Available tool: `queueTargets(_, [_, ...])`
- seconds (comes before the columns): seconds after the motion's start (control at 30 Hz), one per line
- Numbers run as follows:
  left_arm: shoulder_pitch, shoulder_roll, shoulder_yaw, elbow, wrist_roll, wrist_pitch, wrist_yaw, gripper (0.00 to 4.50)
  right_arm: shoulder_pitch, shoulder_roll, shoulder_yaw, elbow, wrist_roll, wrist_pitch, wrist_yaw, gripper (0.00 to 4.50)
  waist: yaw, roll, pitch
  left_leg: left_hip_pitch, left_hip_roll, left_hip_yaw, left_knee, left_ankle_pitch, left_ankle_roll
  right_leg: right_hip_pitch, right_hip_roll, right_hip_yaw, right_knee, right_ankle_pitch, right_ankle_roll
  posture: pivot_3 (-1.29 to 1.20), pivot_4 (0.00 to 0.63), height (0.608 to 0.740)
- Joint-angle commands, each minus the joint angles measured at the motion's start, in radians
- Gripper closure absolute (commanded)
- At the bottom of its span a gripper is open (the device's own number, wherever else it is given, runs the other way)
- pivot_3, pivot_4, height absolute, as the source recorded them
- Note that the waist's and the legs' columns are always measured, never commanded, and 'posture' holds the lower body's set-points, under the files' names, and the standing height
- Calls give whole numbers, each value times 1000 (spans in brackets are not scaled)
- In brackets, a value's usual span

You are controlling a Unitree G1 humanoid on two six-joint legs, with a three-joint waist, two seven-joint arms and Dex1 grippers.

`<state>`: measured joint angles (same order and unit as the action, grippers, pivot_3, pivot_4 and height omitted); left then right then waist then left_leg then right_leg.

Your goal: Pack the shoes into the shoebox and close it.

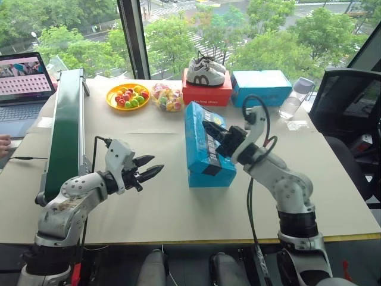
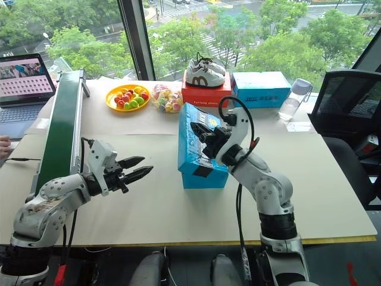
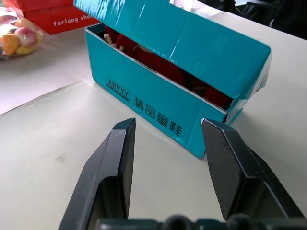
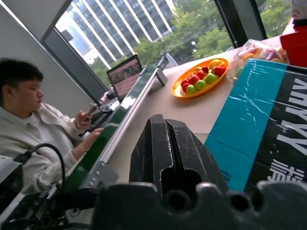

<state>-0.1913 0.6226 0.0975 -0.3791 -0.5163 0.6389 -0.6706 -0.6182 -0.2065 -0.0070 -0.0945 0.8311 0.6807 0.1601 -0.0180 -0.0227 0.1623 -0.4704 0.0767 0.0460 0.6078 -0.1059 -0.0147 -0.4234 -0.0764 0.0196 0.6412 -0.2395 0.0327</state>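
Shoebox [image 1: 205, 149] lengthwise away from robot

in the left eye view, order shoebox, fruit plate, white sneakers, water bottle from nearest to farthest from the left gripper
From the left gripper:
1. Shoebox, just to its right.
2. Fruit plate, behind it.
3. White sneakers, on the red box.
4. Water bottle, far right.

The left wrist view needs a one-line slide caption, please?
Open left claw faces the shoebox, red shoes inside, lid ajar.

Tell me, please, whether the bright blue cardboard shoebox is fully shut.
Not fully: the bright blue cardboard shoebox has its flap lid lowered but ajar, leaving a gap showing the red fabric shoes inside.
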Motion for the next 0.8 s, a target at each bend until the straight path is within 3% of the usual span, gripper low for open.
queueTargets(0.03, [2,-12,9,-49,-13,-3,14,2168,-159,40,21,256,-184,-152,17,4476,-3,0,0,0,0,0,0,0,0,-1,0,0,0,1,0,0,150,739])
queueTargets(0.37, [47,-32,29,-115,-23,19,56,2168,-507,107,75,971,-499,-481,250,4476,-2,0,0,-2,0,1,-1,0,0,-1,1,0,0,0,1,0,150,739])
queueTargets(0.67, [98,-28,67,-184,-48,47,104,2168,-652,170,131,1217,-684,-539,358,4476,-13,0,0,-2,0,1,-2,0,0,-2,1,0,1,0,1,0,150,739])
queueTargets(0.8, [103,-30,71,-205,-57,59,120,2168,-654,191,103,1312,-719,-538,334,4476,-14,0,0,-1,0,0,-2,0,-1,-1,0,0,1,0,1,0,150,739])
